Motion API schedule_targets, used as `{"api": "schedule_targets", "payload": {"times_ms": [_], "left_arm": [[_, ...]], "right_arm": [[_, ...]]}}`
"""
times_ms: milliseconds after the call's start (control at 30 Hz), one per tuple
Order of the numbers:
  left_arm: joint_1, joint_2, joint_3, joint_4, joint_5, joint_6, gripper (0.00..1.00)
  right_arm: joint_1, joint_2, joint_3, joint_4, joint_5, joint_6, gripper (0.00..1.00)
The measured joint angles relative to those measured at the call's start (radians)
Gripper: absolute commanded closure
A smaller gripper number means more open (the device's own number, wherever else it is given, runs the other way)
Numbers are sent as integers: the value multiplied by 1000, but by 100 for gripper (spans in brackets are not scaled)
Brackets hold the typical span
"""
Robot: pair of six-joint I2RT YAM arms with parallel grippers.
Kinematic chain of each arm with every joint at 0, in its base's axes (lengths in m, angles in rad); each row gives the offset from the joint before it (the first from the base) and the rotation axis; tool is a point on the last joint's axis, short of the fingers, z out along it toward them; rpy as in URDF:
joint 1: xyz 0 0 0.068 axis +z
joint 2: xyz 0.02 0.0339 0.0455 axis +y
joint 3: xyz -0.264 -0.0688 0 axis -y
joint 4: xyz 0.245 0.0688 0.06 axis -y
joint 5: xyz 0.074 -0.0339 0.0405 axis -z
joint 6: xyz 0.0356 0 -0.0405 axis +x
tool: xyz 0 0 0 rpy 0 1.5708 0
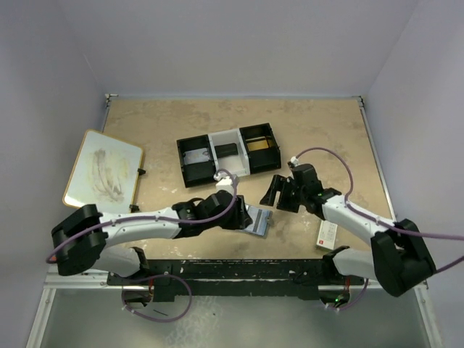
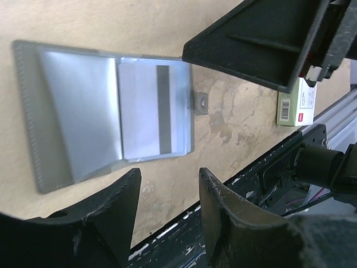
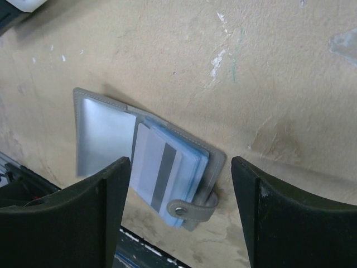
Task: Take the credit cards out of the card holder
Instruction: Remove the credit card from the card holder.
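The grey card holder lies open and flat on the table near the front edge. In the left wrist view its bare left panel faces up, and a pale credit card with a dark stripe sits in the right pocket. The stack of cards shows in the right wrist view, with the snap strap curled beside it. My left gripper is open just off the holder's long edge, holding nothing. My right gripper hovers wide open above the holder, apart from it.
A black-and-white three-compartment tray stands behind the holder. A white board lies at the left. A small white-and-red box rests at the right front, also seen in the left wrist view. The black front rail runs close below.
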Motion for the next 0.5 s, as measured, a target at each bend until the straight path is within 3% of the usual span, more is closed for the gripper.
{"api": "schedule_targets", "payload": {"times_ms": [233,500], "left_arm": [[0,-109,-177,0,-64,-137,59],[0,-81,-219,-1,-158,-278,78]], "right_arm": [[0,135,21,59,-49,-66,32],[4,69,-136,222,-158,-18,51]]}}
